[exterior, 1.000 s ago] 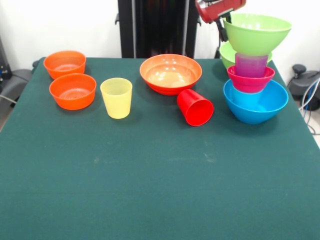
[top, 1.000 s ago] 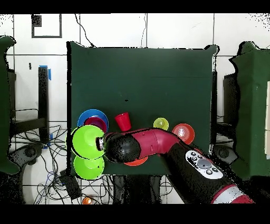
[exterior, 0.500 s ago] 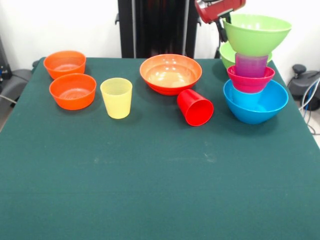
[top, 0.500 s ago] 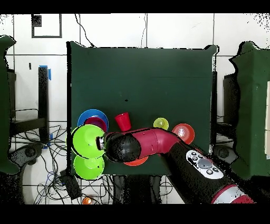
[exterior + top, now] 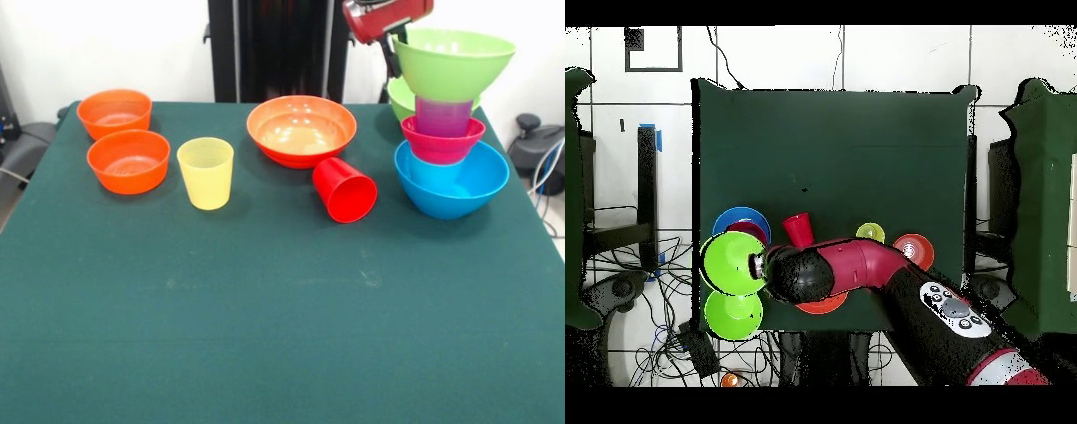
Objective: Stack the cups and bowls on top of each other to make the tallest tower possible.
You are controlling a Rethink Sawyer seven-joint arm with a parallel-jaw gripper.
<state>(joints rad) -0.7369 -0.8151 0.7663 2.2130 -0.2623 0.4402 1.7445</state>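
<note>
**Tower part built – most pieces still loose on the table**

Your stack stands at the table's edge: the large blue bowl (image 5: 451, 181) at the base, what looks like a light blue cup inside it, the magenta bowl (image 5: 442, 139), the purple cup (image 5: 443, 115), and a lime green bowl (image 5: 454, 60) on top. The gripper (image 5: 391, 46) is at the rim of that top bowl on the robot's side, and the jaws are still gripping the rim.

A second lime green bowl (image 5: 733, 313) sits just behind the tower, not yet stacked.

Left for you to add: the wide orange bowl (image 5: 301, 130) in the middle, the red cup (image 5: 344, 190) lying on its side near it, the upright yellow cup (image 5: 206, 172), and the two small orange bowls (image 5: 128, 160) at the far side from the tower
</note>
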